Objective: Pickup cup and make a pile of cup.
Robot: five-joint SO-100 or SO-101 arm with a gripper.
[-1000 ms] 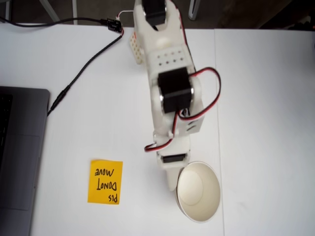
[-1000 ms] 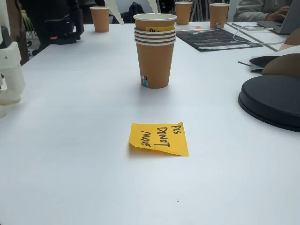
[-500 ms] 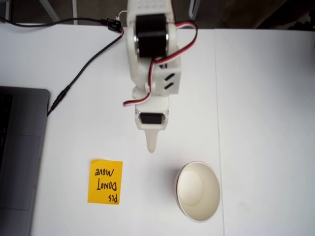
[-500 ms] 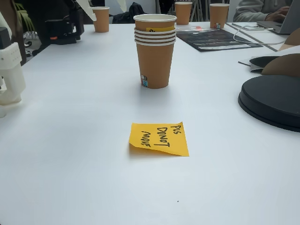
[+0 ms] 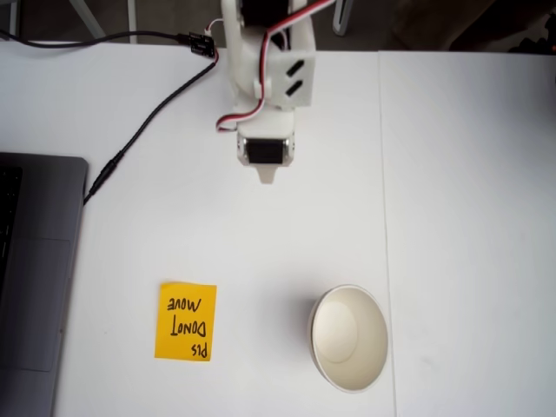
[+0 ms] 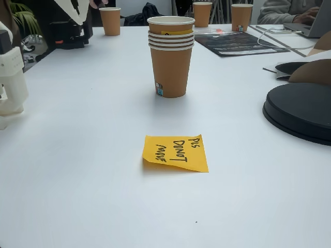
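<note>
From my remote station, a fixed view looking down shows a stack of paper cups (image 5: 349, 337), white inside with a doubled rolled rim, standing upright near the bottom edge of the white table (image 5: 469, 217). In a fixed view at table height the same stack (image 6: 171, 56) is brown outside, with several rims nested one above another. I judge the piling done: the cups are nested and nothing is held. What remains, as far as I can see, is parking the arm.

The white arm's gripper (image 5: 266, 176) hangs near the top of the downward view, well apart from the stack and up and to the left of it. Only a single pointed tip shows, so I read the fingers as closed together, holding nothing, though I cannot be sure.

An orange sticky note (image 5: 186, 321) with handwritten words lies left of the stack. A grey laptop (image 5: 35, 287) sits at the left edge.
</note>
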